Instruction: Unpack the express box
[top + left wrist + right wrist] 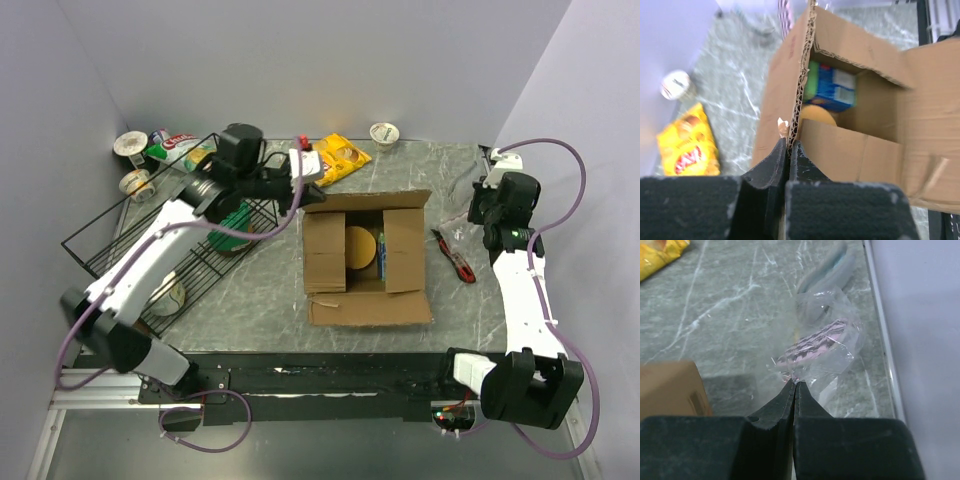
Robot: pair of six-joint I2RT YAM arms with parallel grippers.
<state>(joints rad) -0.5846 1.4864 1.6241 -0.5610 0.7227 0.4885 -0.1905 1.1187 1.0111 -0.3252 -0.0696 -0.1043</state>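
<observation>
The express box (366, 292) is a brown cardboard carton, open in the middle of the table with its flaps spread. Inside lie a yellow round item (360, 245) and a blue packet (834, 91). My left gripper (308, 192) is shut on the corrugated edge of the box's far left flap (801, 85); in the left wrist view the fingertips (781, 150) pinch that edge. My right gripper (487, 208) is at the far right, shut on the corner of a clear plastic packet (817, 347) with a pink pattern that hangs above the table.
A black wire basket (130, 240) stands at the left with a green item (235, 225) in it. Cups (130, 145) and a green packet (180, 150) sit behind it. A yellow snack bag (340, 158), a cup (384, 133) and a red-and-black tool (455, 255) lie on the table.
</observation>
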